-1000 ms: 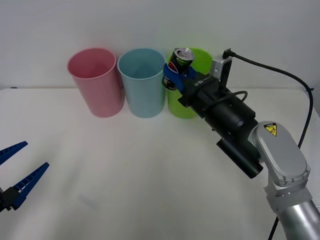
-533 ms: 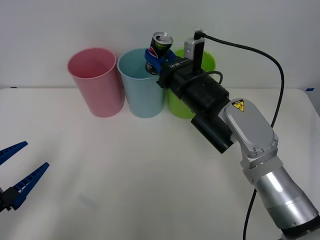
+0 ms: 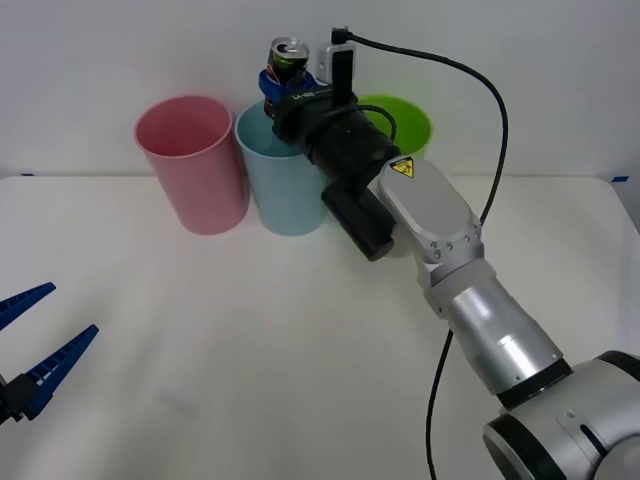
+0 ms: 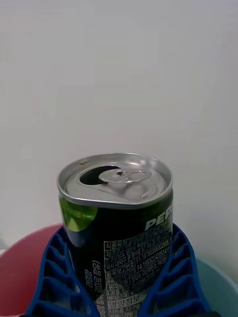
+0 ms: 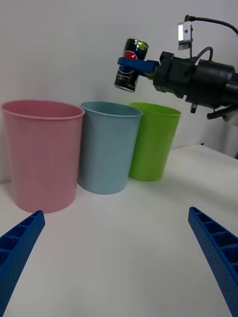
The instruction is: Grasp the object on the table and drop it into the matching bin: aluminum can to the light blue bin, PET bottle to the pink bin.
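The aluminum can (image 3: 288, 57), dark with a silver top and pull tab, hangs in the air over the light blue bin (image 3: 286, 180). My right gripper (image 3: 281, 85) is shut on the can's body, its blue fingers (image 4: 53, 277) on either side of the black label (image 4: 129, 247). In the left wrist view the can (image 5: 131, 65) tilts slightly above the light blue bin (image 5: 109, 146), between that bin's middle and its rim nearest the green bin. The pink bin (image 3: 191, 163) stands on the white table (image 3: 250, 350) just left of the blue one. My left gripper (image 3: 30, 350) waits open at the near left.
A lime green bin (image 3: 395, 130) stands right of the light blue bin, partly behind my right arm (image 3: 430, 230). A black cable (image 3: 480, 90) loops from the wrist. Plain wall lies behind the bins. Open tabletop spreads in front of the three bins.
My right arm has carried the can leftward and a little higher, from above the green bin to above the light blue bin. The left gripper has stayed put.
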